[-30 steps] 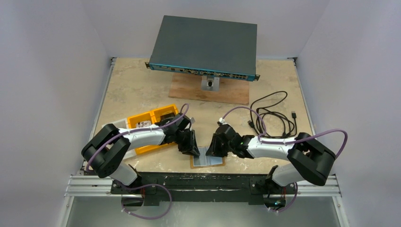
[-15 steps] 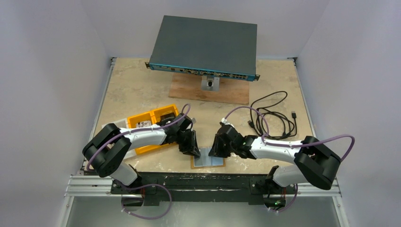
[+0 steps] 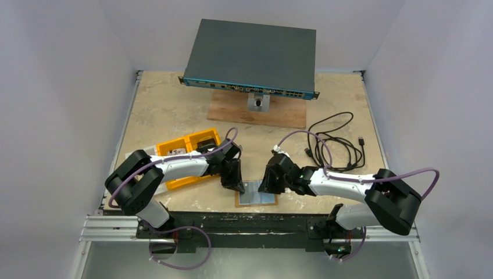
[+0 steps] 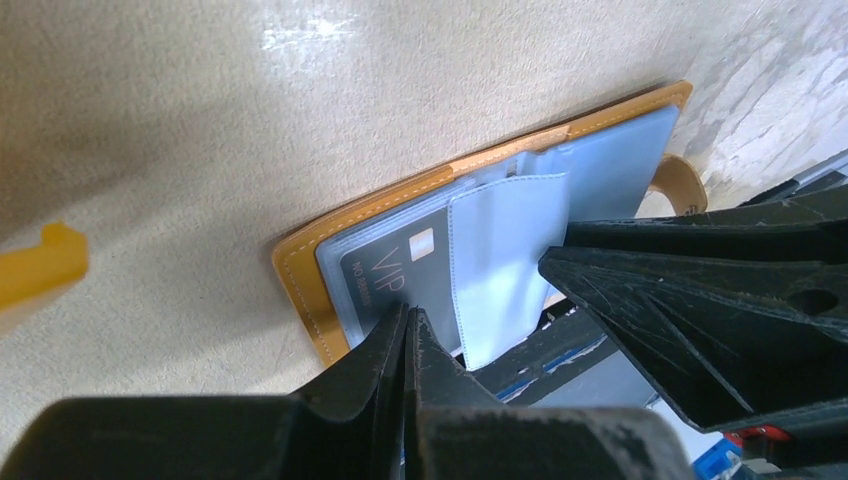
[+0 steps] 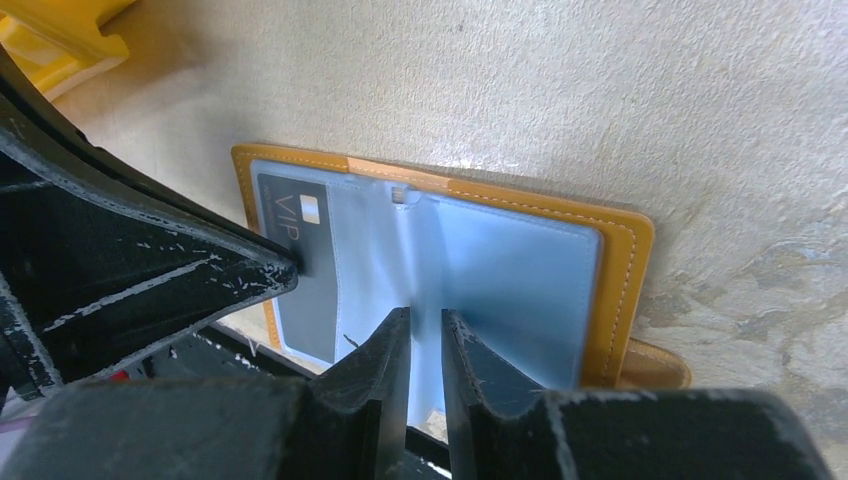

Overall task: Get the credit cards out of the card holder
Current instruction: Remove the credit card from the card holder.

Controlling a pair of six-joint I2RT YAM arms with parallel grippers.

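Note:
The tan card holder [image 3: 256, 197] lies open at the table's near edge, its clear sleeves showing. A grey credit card [image 4: 385, 272] marked VIP sits in the left sleeve, also in the right wrist view [image 5: 300, 255]. My left gripper [image 3: 236, 186] is shut, and its tips [image 4: 408, 318] are over that card's face. My right gripper [image 3: 267, 185] stands over the middle fold. Its fingers [image 5: 395, 335] are close together around a raised sleeve page [image 4: 505, 260] of the card holder [image 5: 620, 290].
A yellow compartment tray [image 3: 186, 152] lies left of the left gripper. A dark network switch [image 3: 251, 55] stands on a wooden board [image 3: 258, 113] at the back. A coiled black cable [image 3: 334, 142] lies at the right. The metal rail [image 3: 250, 224] runs just below the card holder.
My left gripper has closed its jaws over the card's face. The right arm's elbow has drifted right, while its gripper stays over the card holder.

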